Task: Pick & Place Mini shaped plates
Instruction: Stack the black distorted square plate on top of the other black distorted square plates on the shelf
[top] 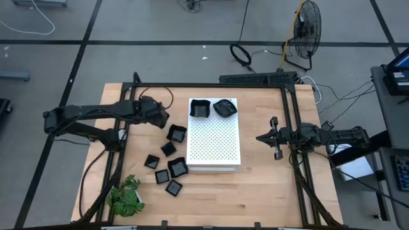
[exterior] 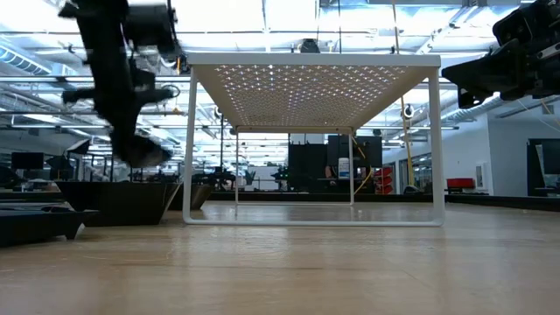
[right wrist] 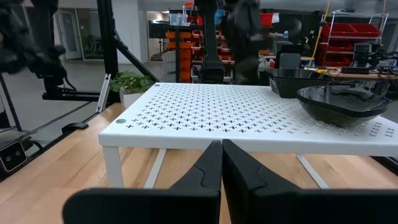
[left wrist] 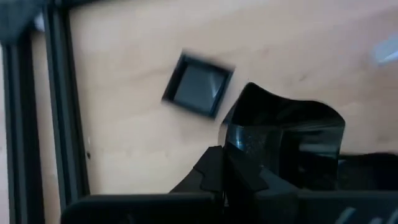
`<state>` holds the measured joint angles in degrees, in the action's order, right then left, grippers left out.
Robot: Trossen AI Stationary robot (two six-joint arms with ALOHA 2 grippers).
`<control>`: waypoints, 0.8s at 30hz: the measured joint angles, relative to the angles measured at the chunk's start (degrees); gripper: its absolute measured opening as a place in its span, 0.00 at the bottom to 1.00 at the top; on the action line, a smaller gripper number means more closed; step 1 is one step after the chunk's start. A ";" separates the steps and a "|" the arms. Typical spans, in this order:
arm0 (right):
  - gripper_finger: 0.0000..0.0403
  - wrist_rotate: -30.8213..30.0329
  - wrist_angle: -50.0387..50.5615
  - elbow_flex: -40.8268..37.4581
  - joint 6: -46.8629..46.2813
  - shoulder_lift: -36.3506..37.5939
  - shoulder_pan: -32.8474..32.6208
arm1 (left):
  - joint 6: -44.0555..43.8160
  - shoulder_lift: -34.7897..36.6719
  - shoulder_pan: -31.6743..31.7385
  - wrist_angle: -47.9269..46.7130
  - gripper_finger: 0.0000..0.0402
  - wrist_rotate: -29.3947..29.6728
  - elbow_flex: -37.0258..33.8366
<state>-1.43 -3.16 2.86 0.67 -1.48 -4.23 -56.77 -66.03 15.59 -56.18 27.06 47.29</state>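
Observation:
My left gripper hangs over the table's left part, shut on a glossy black mini plate with a raised rim. Several more small square black plates lie flat on the wood between that gripper and the white perforated board. One of them shows below the gripper in the left wrist view. On the board's far end rest a square plate and a rounded one. My right gripper waits shut at the table's right, pointing level at the board. My left gripper pinches the plate's rim between its two fingers, at one edge. The fingers slant down from the table's left side. The plate is lifted clear of the wood and sits tilted past the fingertips.
A small potted plant stands at the near left corner. Black frame rails run along the table's left, far and right sides. The board stands on thin white legs, with open room beneath it. Bare wood lies near and right of the board.

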 joint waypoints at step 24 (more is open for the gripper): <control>0.00 -0.02 -0.03 0.00 -0.01 0.00 0.01 | 21.42 -10.33 -5.71 32.93 0.02 -1.47 22.42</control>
<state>-1.45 -3.19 2.86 0.67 -1.48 -4.22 -35.35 -76.36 9.88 -23.24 25.59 69.71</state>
